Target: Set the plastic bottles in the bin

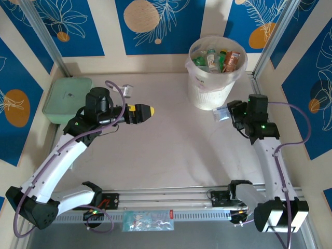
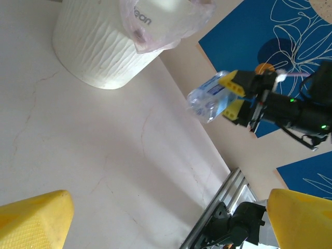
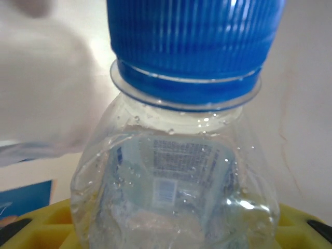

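A clear plastic bottle [image 1: 221, 114] with a blue cap [image 3: 192, 41] is held off the table just right of the bin's base, my right gripper [image 1: 229, 111] shut on its body [image 3: 176, 197]. In the left wrist view the same bottle [image 2: 209, 98] sticks out between the right gripper's yellow fingers [image 2: 232, 83]. The bin [image 1: 207, 96] is a round white bucket at the back with several bottles [image 1: 218, 59] inside its bag. My left gripper [image 1: 147, 111] hovers open over the table's left middle, its yellow fingers [image 2: 31, 220] wide apart with nothing between them.
A pale green lidded box [image 1: 67, 98] sits at the left wall. A small wrist camera is mounted on the left arm. A printed packet [image 1: 148, 220] rests on the front rail. The bin's wall [image 2: 98, 46] stands across bare table from the left gripper.
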